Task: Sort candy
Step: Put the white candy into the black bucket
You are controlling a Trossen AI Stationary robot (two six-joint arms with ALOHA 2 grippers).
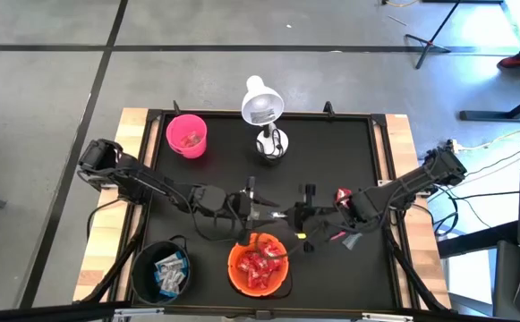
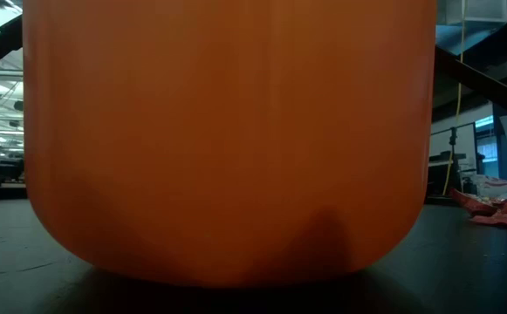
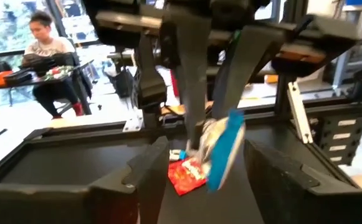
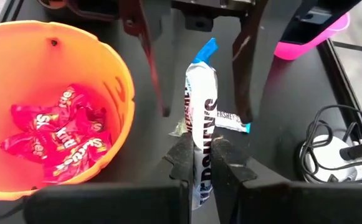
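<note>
- Black worktop (image 1: 215, 170), with everything else set on it.
- Orange bowl (image 1: 258, 268) at 6 o'clock, holding red "Skittles" packs (image 4: 62, 134).
- Black bowl (image 1: 163, 271) at 7 o'clock, holding blue-and-white sweets (image 1: 170, 271).
- Pink cup (image 1: 187, 135) at 11 o'clock.
- Right hand (image 4: 198, 163), mid-worktop, clenched on a white-and-blue "Hershey's" bar (image 4: 200, 112).
- Left hand (image 4: 199, 106) facing it, fingers spread either side of that bar, released.
</note>
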